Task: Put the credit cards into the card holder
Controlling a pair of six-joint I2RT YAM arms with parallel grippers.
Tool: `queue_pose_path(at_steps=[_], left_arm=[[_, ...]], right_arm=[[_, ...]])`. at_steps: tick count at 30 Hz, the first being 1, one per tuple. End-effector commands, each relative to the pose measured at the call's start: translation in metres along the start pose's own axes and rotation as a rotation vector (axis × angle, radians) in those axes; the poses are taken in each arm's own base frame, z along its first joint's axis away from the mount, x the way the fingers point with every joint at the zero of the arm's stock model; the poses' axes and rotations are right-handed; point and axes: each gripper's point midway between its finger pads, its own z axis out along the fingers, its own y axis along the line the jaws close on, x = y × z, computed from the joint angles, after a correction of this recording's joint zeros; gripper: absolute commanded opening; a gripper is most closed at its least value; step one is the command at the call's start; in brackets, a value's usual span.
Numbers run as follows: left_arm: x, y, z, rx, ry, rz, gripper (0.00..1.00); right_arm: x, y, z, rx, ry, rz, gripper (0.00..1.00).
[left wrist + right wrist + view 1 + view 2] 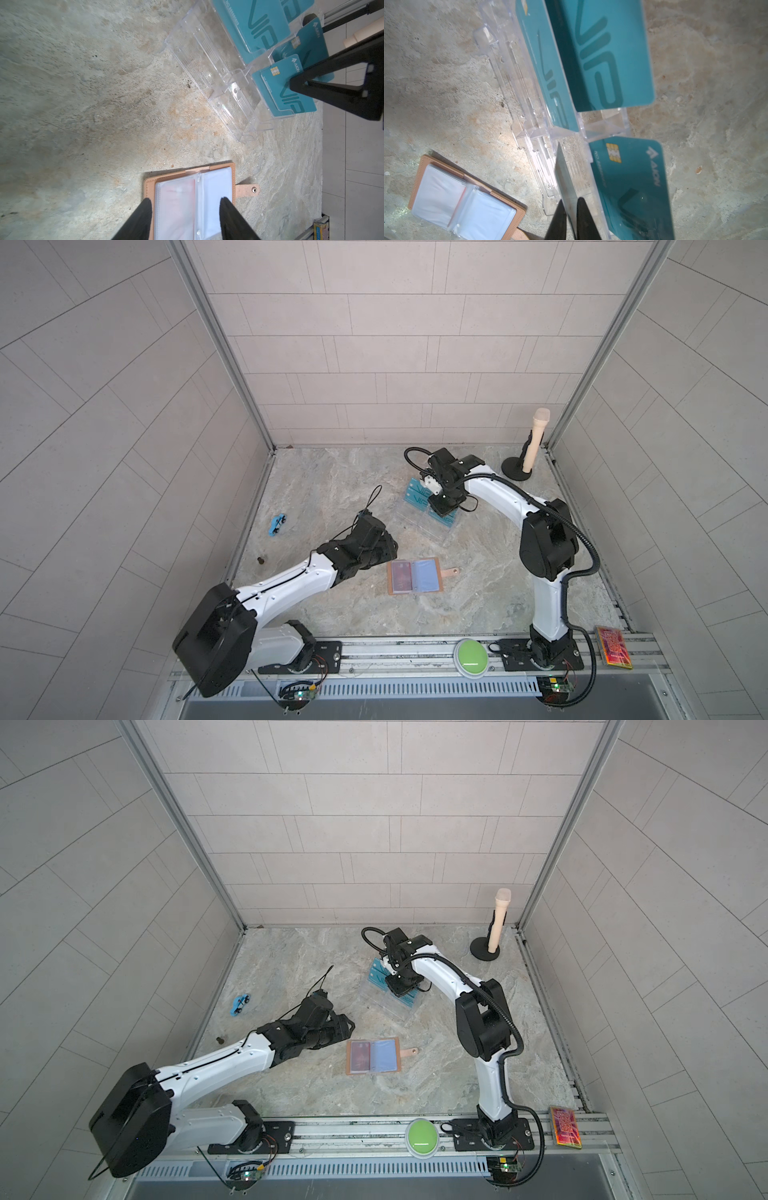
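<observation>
A grey stone-look table (332, 489) is seen in both top views, with walls on three sides. Two white and black arms are stretched out over it. The left gripper (185, 199) is held just above the card holder. Its two fingers are spread apart, and nothing is held between them. The right gripper (571, 200) is found down at the clear stand (415, 522), near the back of the table. Its fingers are pressed shut on the thin edge of one teal card (563, 178). More teal cards (612, 52) are stood in the stand's slots, with "VIP" written on them. The card holder (413, 576) is laid open and flat near the middle of the table, nearer the front than the stand and well apart from it. A red card (401, 576) is seen tucked in its pocket on the left side of a top view. A little blue toy car (277, 524) is seen by the left wall.
</observation>
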Motion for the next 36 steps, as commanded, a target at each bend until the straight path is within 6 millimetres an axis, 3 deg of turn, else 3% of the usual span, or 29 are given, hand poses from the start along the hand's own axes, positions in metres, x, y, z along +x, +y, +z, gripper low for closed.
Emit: queue_pose_path(at_steps=[1,6,14,24,31,36], left_arm=[[-0.001,0.003,0.000,-0.016,0.002,0.006,0.56],[-0.001,0.004,-0.001,-0.023,0.004,0.007,0.56],[-0.007,-0.004,-0.008,-0.008,-0.002,0.037,0.56],[-0.018,-0.021,-0.026,0.019,-0.013,0.110,0.56],[-0.016,-0.013,-0.028,-0.015,-0.014,0.101,0.55],[-0.016,-0.001,-0.033,-0.030,-0.058,0.070,0.54]], right_arm=[[0.004,0.002,0.002,-0.004,0.028,-0.032,0.12],[0.003,0.000,0.002,-0.001,0.034,-0.045,0.10],[-0.006,-0.004,-0.013,0.000,0.000,-0.055,0.07],[-0.023,0.009,-0.073,-0.067,-0.138,-0.025,0.00],[-0.019,0.023,-0.106,-0.164,-0.235,0.040,0.00],[-0.009,0.053,-0.120,-0.356,-0.319,0.116,0.00]])
